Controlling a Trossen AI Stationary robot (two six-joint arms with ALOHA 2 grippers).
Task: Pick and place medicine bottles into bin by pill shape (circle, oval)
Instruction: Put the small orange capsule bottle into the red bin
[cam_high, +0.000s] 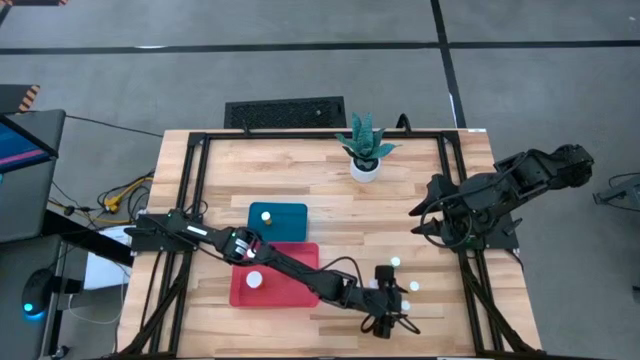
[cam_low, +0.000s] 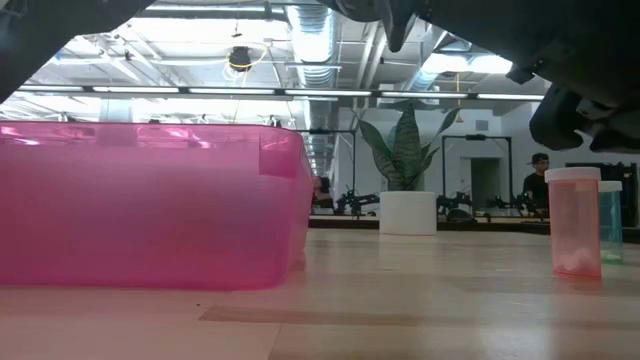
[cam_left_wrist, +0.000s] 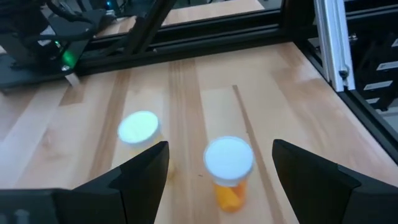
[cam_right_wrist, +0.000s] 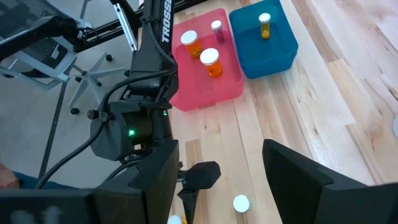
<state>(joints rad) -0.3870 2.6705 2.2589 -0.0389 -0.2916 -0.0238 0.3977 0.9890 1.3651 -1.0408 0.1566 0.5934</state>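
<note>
Bottles: three in red bin (cam_right_wrist: 233, 87), one in blue bin (cam_right_wrist: 283, 53).

A white pot with a green plant (cam_high: 365, 150) stands on the wooden counter (cam_high: 300, 175) near its far edge. Beyond that edge lies a dark keyboard (cam_high: 285, 112); left of the counter, yellow cables (cam_high: 122, 195) trail on the floor.

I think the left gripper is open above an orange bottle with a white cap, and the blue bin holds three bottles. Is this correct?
Not quite: the blue bin holds only one bottle; the right wrist view shows this. The three bottles are in the red bin beside it. The rest is right: the left gripper is open above the orange bottle with a white cap.
</note>
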